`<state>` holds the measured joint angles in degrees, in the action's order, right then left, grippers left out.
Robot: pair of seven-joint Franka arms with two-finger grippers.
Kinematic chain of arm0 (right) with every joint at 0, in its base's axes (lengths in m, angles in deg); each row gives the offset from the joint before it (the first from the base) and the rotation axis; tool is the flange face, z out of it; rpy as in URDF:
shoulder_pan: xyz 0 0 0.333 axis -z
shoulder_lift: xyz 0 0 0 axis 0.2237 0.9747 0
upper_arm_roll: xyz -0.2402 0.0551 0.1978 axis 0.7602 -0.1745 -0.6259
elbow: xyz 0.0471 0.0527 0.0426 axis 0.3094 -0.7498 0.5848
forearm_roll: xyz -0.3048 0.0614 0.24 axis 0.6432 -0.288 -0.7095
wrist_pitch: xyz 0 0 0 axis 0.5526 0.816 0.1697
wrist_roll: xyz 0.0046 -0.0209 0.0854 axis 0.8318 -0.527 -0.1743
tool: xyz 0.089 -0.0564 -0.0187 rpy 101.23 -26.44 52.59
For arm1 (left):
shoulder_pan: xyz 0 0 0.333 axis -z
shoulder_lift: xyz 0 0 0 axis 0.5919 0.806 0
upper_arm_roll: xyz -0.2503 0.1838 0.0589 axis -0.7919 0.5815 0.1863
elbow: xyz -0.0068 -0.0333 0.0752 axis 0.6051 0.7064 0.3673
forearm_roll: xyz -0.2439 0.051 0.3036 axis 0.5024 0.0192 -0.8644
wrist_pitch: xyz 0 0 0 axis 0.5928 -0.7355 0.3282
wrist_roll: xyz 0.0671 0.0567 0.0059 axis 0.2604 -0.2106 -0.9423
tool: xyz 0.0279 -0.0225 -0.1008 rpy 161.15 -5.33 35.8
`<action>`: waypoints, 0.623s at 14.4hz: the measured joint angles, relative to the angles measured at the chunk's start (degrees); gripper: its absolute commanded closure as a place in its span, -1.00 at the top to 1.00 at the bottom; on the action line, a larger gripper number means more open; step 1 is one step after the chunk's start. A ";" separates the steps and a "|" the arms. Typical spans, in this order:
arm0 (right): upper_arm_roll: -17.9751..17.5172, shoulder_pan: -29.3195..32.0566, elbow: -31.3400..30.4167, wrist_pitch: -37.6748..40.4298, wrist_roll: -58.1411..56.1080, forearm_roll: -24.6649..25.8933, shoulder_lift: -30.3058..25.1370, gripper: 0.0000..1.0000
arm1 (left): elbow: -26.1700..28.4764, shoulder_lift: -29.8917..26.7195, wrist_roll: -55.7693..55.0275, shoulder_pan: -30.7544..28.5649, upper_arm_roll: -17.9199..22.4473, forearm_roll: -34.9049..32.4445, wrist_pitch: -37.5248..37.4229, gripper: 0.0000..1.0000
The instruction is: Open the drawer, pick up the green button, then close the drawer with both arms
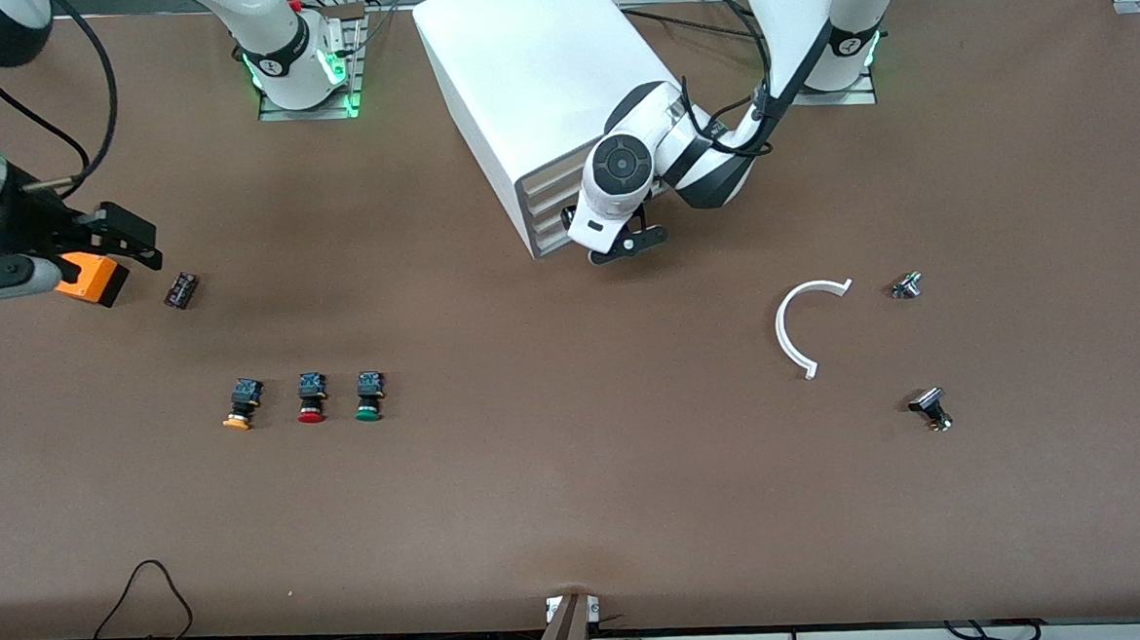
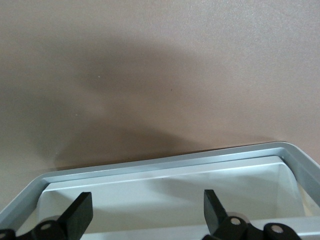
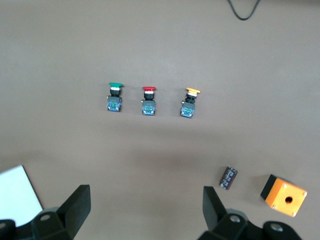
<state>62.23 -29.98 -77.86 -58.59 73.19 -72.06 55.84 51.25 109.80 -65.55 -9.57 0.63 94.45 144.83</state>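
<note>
Overhead, the green-capped button (image 1: 368,396) lies in a row beside the red-capped button (image 1: 311,399), well apart from the left gripper (image 1: 625,244) at the cabinet (image 1: 538,88). Wrist-side, the left fingers (image 2: 80,212) spread over a drawer (image 2: 165,167). The right gripper (image 3: 145,210) hangs open, empty.

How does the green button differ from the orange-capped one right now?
The green button has a green cap; the orange-capped button has an orange one. The green button lies at the row's end nearer the cabinet, the orange-capped button at the right arm's end. Both lie on their sides, caps toward the front camera, with blue rear parts.
</note>
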 measured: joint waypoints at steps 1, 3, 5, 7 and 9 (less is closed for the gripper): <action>-0.33 -0.02 0.50 0.22 2.79 0.06 0.03 0.98 | -0.01 0.00 0.00 -0.05 0.00 0.00 0.00 0.98; -2.63 1.05 0.67 0.26 6.51 1.56 0.15 0.99 | -0.38 -0.14 0.32 -0.51 -0.01 0.00 -0.03 0.98; -9.34 6.67 0.67 0.28 7.71 2.79 0.29 0.99 | -2.37 -0.65 2.79 -2.31 0.12 0.00 -2.70 0.98; -15.91 13.20 0.68 0.33 8.13 2.96 0.28 0.99 | -6.24 -1.29 7.04 -5.89 0.22 -0.57 -8.83 0.98; -18.65 16.26 0.81 1.11 8.56 2.96 0.18 0.99 | -11.01 -1.82 11.29 -9.98 0.26 -2.71 -15.70 0.98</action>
<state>43.58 -13.72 -77.05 -57.48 81.76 -69.09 56.02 40.24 107.97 -54.25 -19.55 0.89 91.75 129.12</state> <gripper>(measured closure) 0.004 0.009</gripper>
